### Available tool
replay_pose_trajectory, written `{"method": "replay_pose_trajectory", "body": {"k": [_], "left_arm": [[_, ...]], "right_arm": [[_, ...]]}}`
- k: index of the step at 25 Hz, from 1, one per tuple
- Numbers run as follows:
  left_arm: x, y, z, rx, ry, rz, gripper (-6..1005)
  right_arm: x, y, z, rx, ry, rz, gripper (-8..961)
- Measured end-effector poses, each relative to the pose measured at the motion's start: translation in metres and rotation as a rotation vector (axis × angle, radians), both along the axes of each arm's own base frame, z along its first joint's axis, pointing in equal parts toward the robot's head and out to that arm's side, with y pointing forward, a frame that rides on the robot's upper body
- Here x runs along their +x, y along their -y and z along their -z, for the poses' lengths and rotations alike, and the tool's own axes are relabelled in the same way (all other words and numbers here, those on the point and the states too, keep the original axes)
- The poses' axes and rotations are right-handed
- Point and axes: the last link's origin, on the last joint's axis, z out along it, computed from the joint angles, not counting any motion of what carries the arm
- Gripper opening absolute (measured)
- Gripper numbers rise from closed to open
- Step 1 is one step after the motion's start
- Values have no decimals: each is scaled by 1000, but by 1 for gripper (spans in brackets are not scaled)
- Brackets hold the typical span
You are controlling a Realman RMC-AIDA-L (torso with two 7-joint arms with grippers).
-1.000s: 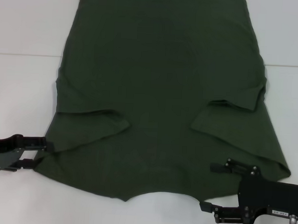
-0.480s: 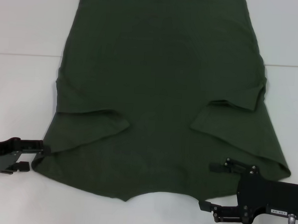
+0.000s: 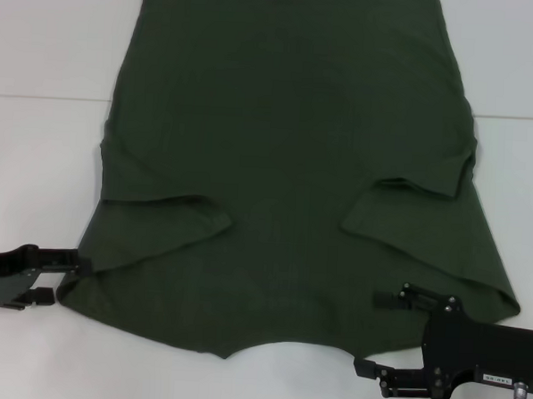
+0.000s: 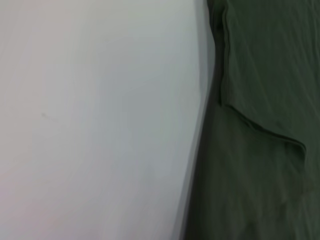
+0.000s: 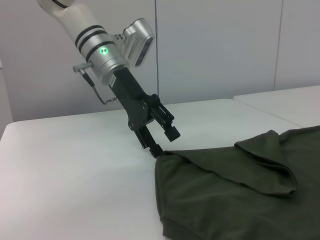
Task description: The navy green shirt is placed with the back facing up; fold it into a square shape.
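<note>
The navy green shirt (image 3: 287, 147) lies flat on the white table (image 3: 36, 169), both short sleeves folded inward over its body, its curved neckline at the near edge. My left gripper (image 3: 66, 278) is open just off the shirt's near left corner; in the right wrist view the left gripper (image 5: 164, 141) has its lower fingertip (image 5: 156, 150) at that corner of the shirt (image 5: 235, 200). My right gripper (image 3: 382, 333) stands wide open at the near right, one finger over the cloth, the other over the table. The left wrist view shows the shirt (image 4: 260, 100) edge and a folded sleeve.
A seam between two table tops (image 3: 39, 96) runs across behind the shirt's middle. White table surface (image 4: 100, 125) flanks the shirt on the left, and a pale wall (image 5: 225, 45) stands behind the table.
The left gripper has drawn back a little to the left, off the shirt's near left corner, and that corner has settled. The right gripper has hardly moved.
</note>
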Motion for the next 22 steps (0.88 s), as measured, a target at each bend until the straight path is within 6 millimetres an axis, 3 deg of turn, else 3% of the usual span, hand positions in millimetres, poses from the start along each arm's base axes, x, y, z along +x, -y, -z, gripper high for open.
{"method": "replay_pose_trajectory", "body": {"k": [22], "left_arm": [[26,-22,27,-45,48,54,872]], "right_arm": [[0,1,1,-10,-8,15,942]]}}
